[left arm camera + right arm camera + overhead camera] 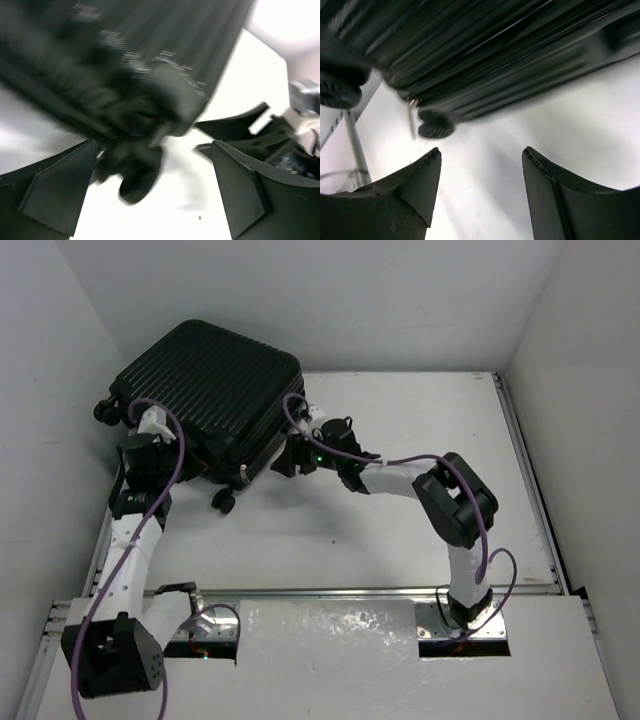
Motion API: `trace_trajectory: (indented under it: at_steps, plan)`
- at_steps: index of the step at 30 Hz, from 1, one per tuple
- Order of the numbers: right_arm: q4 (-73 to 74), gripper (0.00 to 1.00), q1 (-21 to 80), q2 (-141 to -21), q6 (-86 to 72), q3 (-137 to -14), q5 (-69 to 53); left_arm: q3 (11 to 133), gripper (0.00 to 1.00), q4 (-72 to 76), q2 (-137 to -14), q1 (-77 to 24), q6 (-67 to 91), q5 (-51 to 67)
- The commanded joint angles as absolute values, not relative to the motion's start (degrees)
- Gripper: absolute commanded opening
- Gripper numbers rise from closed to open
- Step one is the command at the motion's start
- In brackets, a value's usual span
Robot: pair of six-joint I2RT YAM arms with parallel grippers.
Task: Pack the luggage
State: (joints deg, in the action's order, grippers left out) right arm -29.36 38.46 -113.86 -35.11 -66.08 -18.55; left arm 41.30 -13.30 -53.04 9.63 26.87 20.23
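One luggage (205, 390), table's (420, 530) far-left corner, left wall (55, 370) close

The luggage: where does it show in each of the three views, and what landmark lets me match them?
Top external: the luggage lies in the upper left of the picture.
Left wrist: the luggage, blurred, fills the upper left.
Right wrist: the luggage spans the whole top.
Shared landmark: a caster wheel at its near edge, likely the same one in all three.

Plain white walls (350, 300) close in a white desk (400, 530) on three sides. A metal rail (530, 480) runs along its right edge. Light is even, shadows soft.
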Motion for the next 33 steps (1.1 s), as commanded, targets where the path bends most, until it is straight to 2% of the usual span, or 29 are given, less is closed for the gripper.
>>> trace_trajectory:
  at_steps: [1,6,10,13,15,16,17,20,22,23,29,30,31,33]
  plan:
    - [-29.09,0.63,39.72,-112.67,-33.4,-66.8,-20.13,43.42,0.96,-7.04,-55.45,5.63,27.42,19.86]
    - [-28.21,0.63,42.53,-113.2,-33.05,-68.11,-21.62,46.13,0.91,-10.1,-62.04,4.92,26.11,17.23]
    - [-27.16,0.63,44.99,-113.64,-31.9,-69.87,-21.36,47.81,0.86,-15.98,-62.76,4.83,23.12,10.48]
    - [-28.21,0.63,45.7,-114.78,-32.6,-70.49,-21.71,48.6,0.85,-16.79,-62.4,4.57,21.54,11.76]
    - [-29.17,0.63,46.4,-115.48,-32.96,-70.93,-21.62,48.6,0.73,-16.61,-63.28,4.48,21.18,14.14]
    - [-29.44,0.63,46.58,-115.75,-32.96,-71.45,-21.27,48.6,0.6,-15.74,-63.89,4.48,21.18,17.11]
    - [-29.62,0.63,46.84,-116.45,-32.96,-71.8,-20.92,48.43,0.38,-15.3,-63.98,4.48,21.27,18.36]
    - [-30.49,0.62,47.72,-117.16,-33.49,-72.86,-19.43,47.9,0.18,-15.38,-63.37,3.87,21.19,20.03]
    - [-30.85,0.62,48.25,-117.16,-33.4,-72.95,-17.5,47.81,0.16,-16.52,-62.41,3.78,20.83,20.83]
    - [-30.94,0.62,48.51,-117.33,-33.4,-73.12,-16.62,47.2,0.08,-16.44,-61.97,3.78,20.57,21.35]
    - [-27.16,0.6,48.87,-118.83,-31.99,-75.41,-6.6,45.7,0.01,-17.05,-60.91,3.87,19.87,21.09]
    - [-26.81,0.61,48.87,-118.74,-31.99,-74.98,-5.72,45.62,0.06,-17.05,-60.82,3.78,19.86,21.7]
    - [-27.5,0.61,48.87,-118.74,-31.91,-74.62,-5.54,45.27,0.23,-17.05,-60.73,3.78,19.86,21.8]
    - [-27.95,0.59,48.95,-119.35,-31.99,-75.49,-6.06,44.74,0.3,-16.44,-60.56,3.87,19.86,22.67]
